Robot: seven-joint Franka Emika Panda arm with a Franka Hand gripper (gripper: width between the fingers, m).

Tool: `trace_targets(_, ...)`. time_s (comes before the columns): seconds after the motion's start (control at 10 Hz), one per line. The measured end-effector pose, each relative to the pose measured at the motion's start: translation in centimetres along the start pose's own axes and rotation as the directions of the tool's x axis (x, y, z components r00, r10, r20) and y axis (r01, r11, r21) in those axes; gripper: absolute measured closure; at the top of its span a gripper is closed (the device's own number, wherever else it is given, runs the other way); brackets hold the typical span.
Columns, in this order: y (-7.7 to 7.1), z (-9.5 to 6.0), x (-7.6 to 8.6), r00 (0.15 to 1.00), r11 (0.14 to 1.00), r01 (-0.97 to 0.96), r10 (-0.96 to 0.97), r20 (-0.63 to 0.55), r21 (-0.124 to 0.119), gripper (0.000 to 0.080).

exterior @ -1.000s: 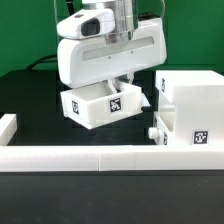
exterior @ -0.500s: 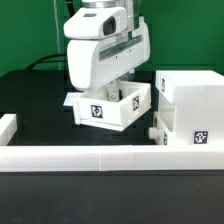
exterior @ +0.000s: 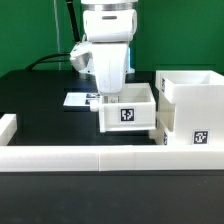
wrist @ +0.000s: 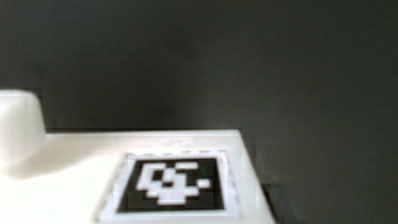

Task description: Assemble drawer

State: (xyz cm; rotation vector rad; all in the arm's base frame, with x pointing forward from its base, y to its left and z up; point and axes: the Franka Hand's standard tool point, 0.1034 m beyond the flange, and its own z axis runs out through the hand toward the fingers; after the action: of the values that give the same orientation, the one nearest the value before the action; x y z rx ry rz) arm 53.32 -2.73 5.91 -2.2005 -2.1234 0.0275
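From here I see the white robot arm's end effector (exterior: 113,97) reaching down into a small white open-top plastic tray (exterior: 127,113); its fingers go behind the tray's rim, so I cannot tell whether they are spread or pinching a wall. The tray sits upright with a black-and-white square marker facing the near side, and its right wall is just beside the tall white plastic box casing (exterior: 191,103), which stands at the exterior view's right and carries its own marker on the near face. I cannot say whether tray and casing touch. Another small white piece (exterior: 155,134) shows at the casing's near left corner, mostly hidden. A flat white marker board (exterior: 79,99) lies on the black worktop (exterior: 35,100) behind the tray, to the left. A low white wall (exterior: 90,157) borders the near edge. The wrist view is blurred: a white surface with a marker (wrist: 173,184) against the dark worktop.
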Motion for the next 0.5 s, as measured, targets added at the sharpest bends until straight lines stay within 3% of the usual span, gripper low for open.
trace_targets(0.5,0.32,-0.10,-0.24,0.995,0.995,0.097,-0.097,0.000,0.007,0.0755)
